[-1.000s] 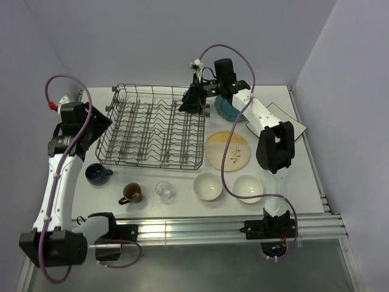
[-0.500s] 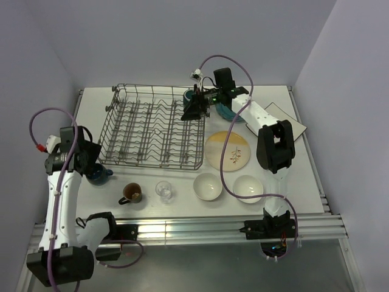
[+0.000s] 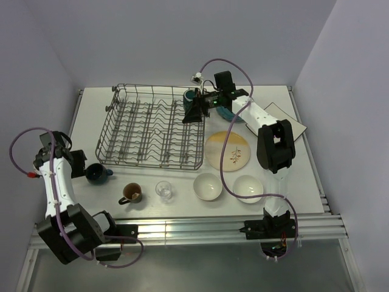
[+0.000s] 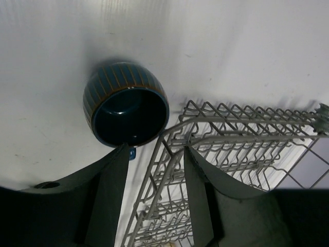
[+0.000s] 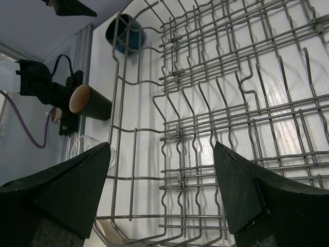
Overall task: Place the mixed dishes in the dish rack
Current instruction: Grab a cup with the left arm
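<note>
The grey wire dish rack (image 3: pixel 152 131) stands at the table's middle left. A dark blue mug (image 3: pixel 96 173) stands upright off the rack's near left corner. My left gripper (image 3: pixel 79 165) is just left of it. In the left wrist view the jaws (image 4: pixel 154 154) are open and empty, with the blue mug (image 4: pixel 126 105) just past the left fingertip. My right gripper (image 3: pixel 193 112) hovers over the rack's far right corner, beside a teal mug (image 3: pixel 191 95). Its jaws (image 5: pixel 162 149) stand wide open and empty above the rack wires (image 5: pixel 231 103).
In front of the rack are a brown mug (image 3: pixel 131 193), a clear glass (image 3: pixel 164 190) and two white bowls (image 3: pixel 208 186) (image 3: pixel 248 188). A yellow sprig plate (image 3: pixel 228 151) lies right of the rack. The teal plate (image 3: pixel 228 112) and white square plate (image 3: pixel 285 118) lie behind it.
My left arm has swung down from the rack's left end to the blue mug, and its jaws have narrowed. The right gripper has dropped slightly, uncovering the teal mug.
</note>
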Robot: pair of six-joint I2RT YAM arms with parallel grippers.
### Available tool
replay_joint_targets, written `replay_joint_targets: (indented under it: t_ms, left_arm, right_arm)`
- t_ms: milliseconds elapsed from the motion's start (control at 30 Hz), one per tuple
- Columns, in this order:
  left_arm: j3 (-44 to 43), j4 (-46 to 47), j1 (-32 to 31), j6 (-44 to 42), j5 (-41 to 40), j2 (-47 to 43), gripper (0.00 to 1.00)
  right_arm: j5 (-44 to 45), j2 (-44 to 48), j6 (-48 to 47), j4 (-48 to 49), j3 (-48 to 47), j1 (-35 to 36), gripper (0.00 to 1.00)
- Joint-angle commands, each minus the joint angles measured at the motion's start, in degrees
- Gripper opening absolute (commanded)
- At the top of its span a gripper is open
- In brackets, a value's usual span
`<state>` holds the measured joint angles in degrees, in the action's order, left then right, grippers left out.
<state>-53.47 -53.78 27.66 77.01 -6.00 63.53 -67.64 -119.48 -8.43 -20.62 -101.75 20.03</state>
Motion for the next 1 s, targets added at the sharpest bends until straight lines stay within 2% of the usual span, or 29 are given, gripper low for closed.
replay_joint_targets:
  t_ms: [0,267,433,667,967]
  left_arm:
    - [2.9,6.7,2.6,3.1,6.9,2.0,0.53]
    - [4.0,13.8,3.6,2.9,11.6,11.1,0.53]
    - [2.3,14.6,3.7,3.0,7.9,14.6,0.54]
    - [3.5,16.2,3.6,3.5,6.6,19.2,0.52]
    - [3.3,17.4,3.6,2.8,6.4,20.8,0.38]
  right_arm:
    - [-1.4,3.6,-1.0,0.2,0.1,-0.7,0.88]
    - [-1.6,3.4,-0.9,0.3,0.0,-1.7,0.88]
    - [-2.2,3.1,-0.1,1.0,0.3,-1.9,0.88]
    - [-2.2,2.8,0.3,1.4,0.3,-2.2,0.88]
    - [-2.5,2.4,1.5,2.3,0.3,-2.2,0.88]
